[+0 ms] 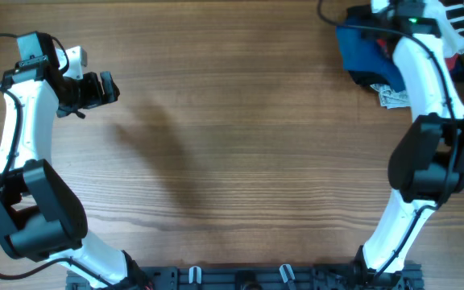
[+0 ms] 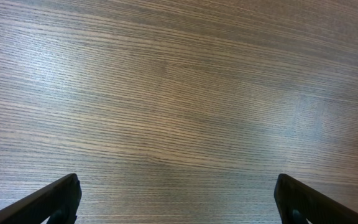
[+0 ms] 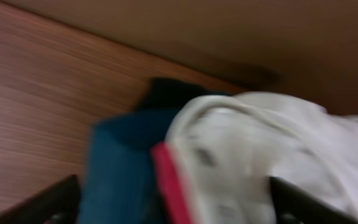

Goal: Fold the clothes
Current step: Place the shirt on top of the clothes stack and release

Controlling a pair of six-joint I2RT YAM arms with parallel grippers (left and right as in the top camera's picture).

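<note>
The white T-shirt lies crumpled on a pile of clothes at the table's far right corner, blurred in the right wrist view. In the overhead view only a bit of white cloth shows there, mostly hidden by the arm. My right gripper is open just above the pile, with its fingers either side of the white fabric and a red edge; in the overhead view it is at the corner. My left gripper is open and empty over bare wood at the far left.
The pile also holds a navy blue garment, a red garment and a grey patterned piece. The table's far edge runs just behind the pile. The wooden tabletop stretches between the arms.
</note>
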